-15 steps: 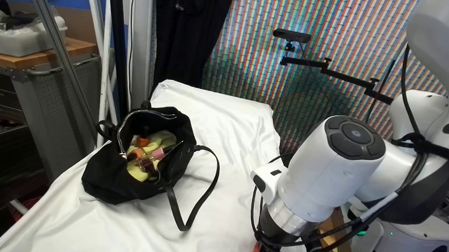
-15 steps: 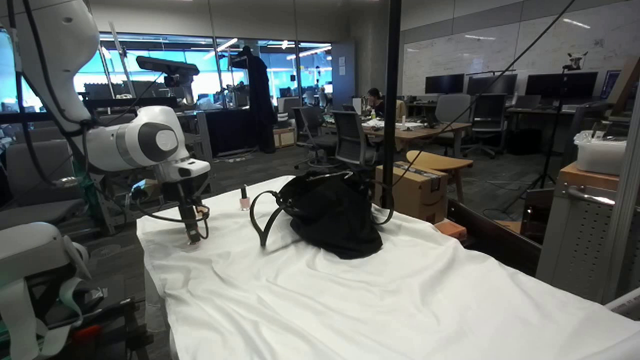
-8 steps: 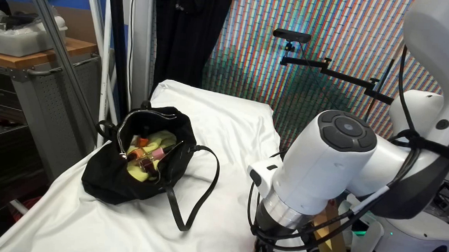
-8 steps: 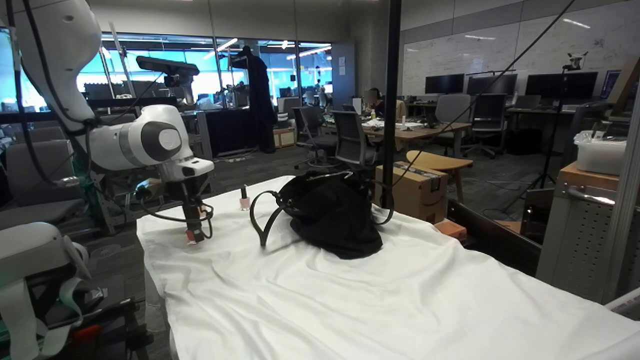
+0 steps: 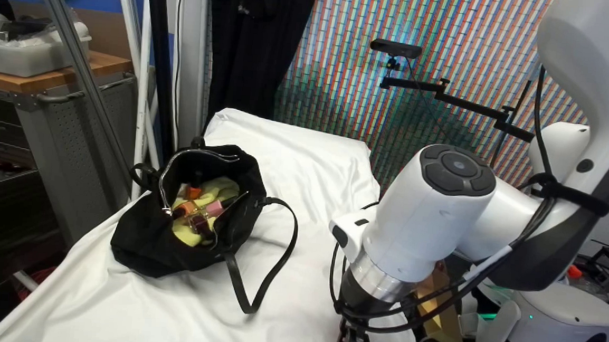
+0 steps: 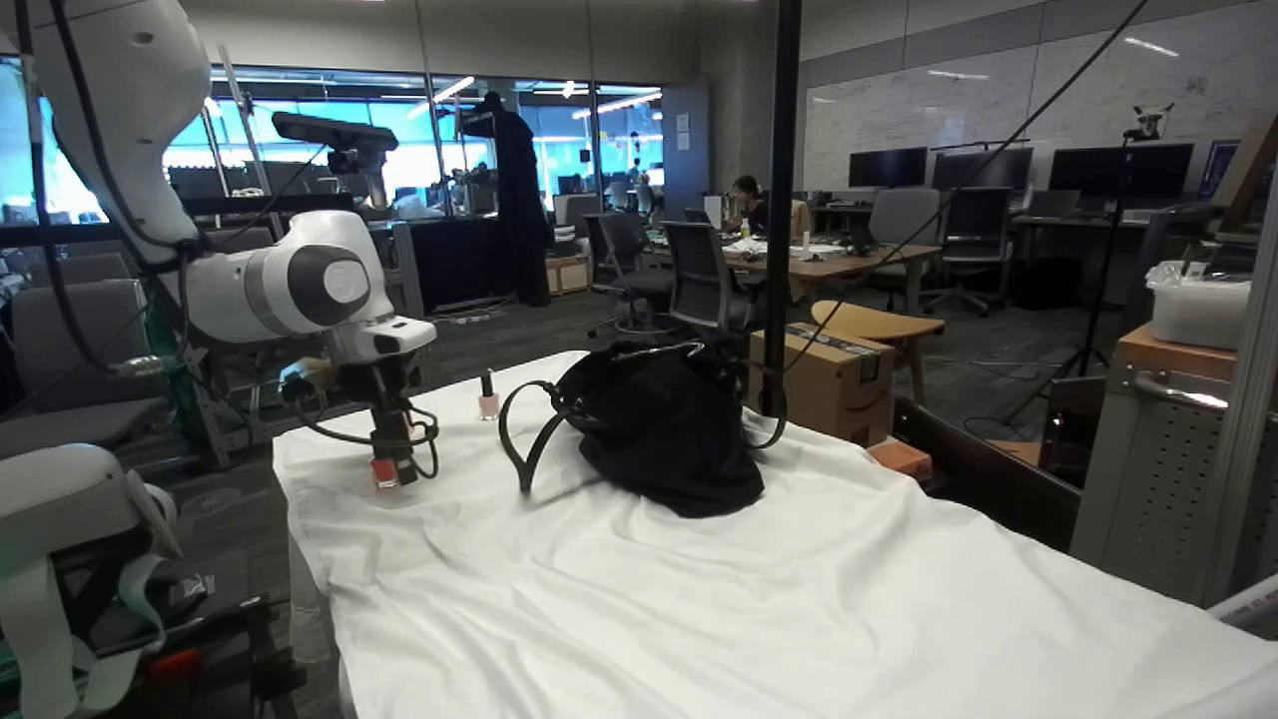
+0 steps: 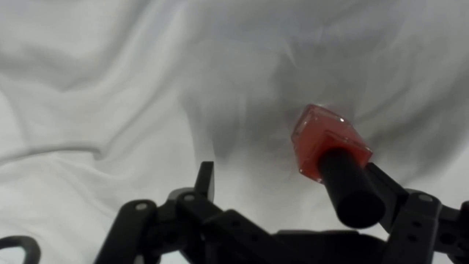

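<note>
My gripper [image 7: 289, 172] hangs low over the white cloth [image 6: 639, 609], its fingers spread well apart with nothing clamped between them. The red nail polish bottle [image 7: 326, 135] is on that cloth, black cap up, toward the right of the wrist view, hard by the right finger; I can't tell whether they touch. I read the step in hand as lining up on this bottle: it sits to one side of the gap rather than in its middle. To my mind the next move calls for a small shift right to centre it, then a level, gentle squeeze, as a small bottle like this could tip.

Counting up, I have one red bottle at the gripper and, in an exterior view, one pink bottle [image 6: 488, 405] standing farther off, left of the one black bag [image 6: 669, 449]. Inside the bag lies one yellow cloth [image 5: 188, 236] carrying several coloured bottles [image 5: 215, 208]; I make out perhaps four, but they overlap, so that figure is loose.
</note>
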### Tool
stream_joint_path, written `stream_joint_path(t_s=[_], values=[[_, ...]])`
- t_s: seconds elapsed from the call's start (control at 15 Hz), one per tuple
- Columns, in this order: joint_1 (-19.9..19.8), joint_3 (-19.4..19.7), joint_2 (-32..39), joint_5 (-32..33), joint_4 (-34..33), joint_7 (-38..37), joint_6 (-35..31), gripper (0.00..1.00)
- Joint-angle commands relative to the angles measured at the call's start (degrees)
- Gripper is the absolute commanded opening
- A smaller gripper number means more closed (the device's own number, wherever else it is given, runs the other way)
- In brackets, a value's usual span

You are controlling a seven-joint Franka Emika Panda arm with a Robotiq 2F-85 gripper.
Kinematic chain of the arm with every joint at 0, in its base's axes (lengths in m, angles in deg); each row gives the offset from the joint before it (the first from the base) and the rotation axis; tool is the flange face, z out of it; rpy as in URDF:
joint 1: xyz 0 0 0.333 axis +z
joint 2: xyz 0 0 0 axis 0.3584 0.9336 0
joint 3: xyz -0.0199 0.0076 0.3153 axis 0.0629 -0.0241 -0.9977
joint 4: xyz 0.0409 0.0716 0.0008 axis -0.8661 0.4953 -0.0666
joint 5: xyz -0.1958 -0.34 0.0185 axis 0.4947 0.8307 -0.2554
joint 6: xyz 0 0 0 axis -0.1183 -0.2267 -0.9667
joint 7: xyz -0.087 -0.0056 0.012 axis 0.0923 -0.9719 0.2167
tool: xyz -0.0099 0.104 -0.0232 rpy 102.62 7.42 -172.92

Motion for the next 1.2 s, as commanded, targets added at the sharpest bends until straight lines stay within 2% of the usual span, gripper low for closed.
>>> stream_joint_path(t_s=[0.0, 0.6, 1.13], values=[[-0.73, -0.06, 1.14, -1.58, -0.55, 3.54, -2.25, 1.00], [0.34, 0.25, 3.00, -4.79, -1.75, 7.51, -1.69, 1.00], [2.35, 0.89, 0.11, -2.16, -3.36, 4.30, 3.49, 1.00]])
